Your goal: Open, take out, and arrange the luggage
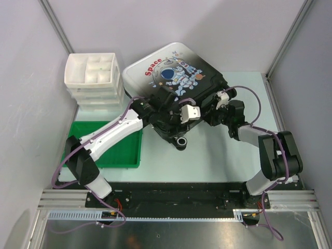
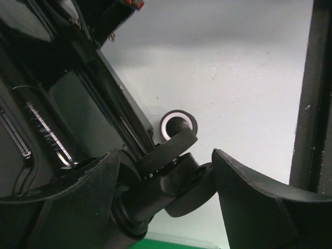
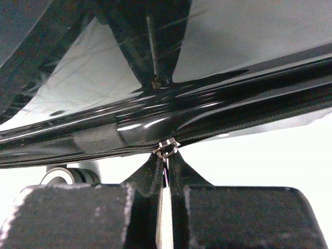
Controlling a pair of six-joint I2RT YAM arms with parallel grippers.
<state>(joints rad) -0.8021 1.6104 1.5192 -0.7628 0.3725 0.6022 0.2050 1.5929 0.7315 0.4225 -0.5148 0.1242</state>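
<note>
Overhead view is evenly, brightly lit with soft shadows on the worktop (image 1: 207, 155); both wrist views are dim, close fingers (image 3: 67, 218) out of focus, streaked glare on the luggage (image 3: 155, 119) shell.

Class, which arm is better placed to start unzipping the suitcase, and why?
Right. The right gripper is shut on the zipper pull of the luggage; the left gripper stands open around a wheel.

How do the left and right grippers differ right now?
The left gripper is open around a wheel of the luggage; the right gripper is shut on the zipper pull. The left gripper faces the wheeled corner, the right gripper the zipper seam. Both work the luggage's black end.
</note>
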